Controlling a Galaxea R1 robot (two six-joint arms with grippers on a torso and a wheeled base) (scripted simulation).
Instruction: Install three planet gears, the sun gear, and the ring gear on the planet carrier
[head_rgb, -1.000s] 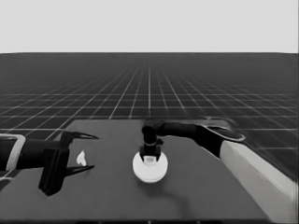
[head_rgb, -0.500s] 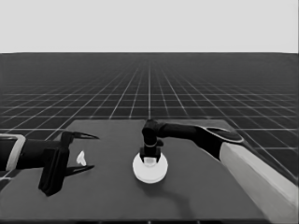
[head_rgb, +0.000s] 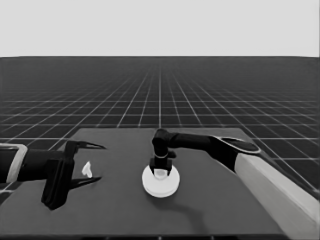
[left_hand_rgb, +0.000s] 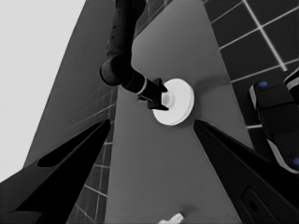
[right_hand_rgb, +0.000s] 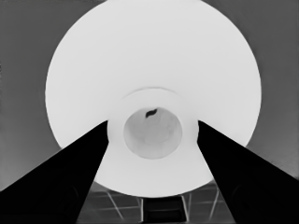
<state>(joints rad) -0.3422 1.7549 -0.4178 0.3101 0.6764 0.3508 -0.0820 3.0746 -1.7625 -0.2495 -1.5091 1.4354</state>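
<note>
The larger round part (head_rgb: 160, 186) (left_hand_rgb: 180, 100) lies at the middle of the table. My right gripper (head_rgb: 161, 171) (left_hand_rgb: 161, 100) stands straight above it. In the right wrist view the larger round part (right_hand_rgb: 154, 51) fills the picture, and my right gripper (right_hand_rgb: 153, 123) has one finger against each side of its raised centre, shut on it. The smaller round part and the gears are hidden. My left gripper (head_rgb: 100, 162) (left_hand_rgb: 152, 121) waits open over the table's left end.
A thin white piece (head_rgb: 87, 169) (left_hand_rgb: 170, 219) lies on the table between the waiting left gripper's fingers, not held. Dark machinery with blue lights (left_hand_rgb: 275, 121) shows past the table's edge in the left wrist view.
</note>
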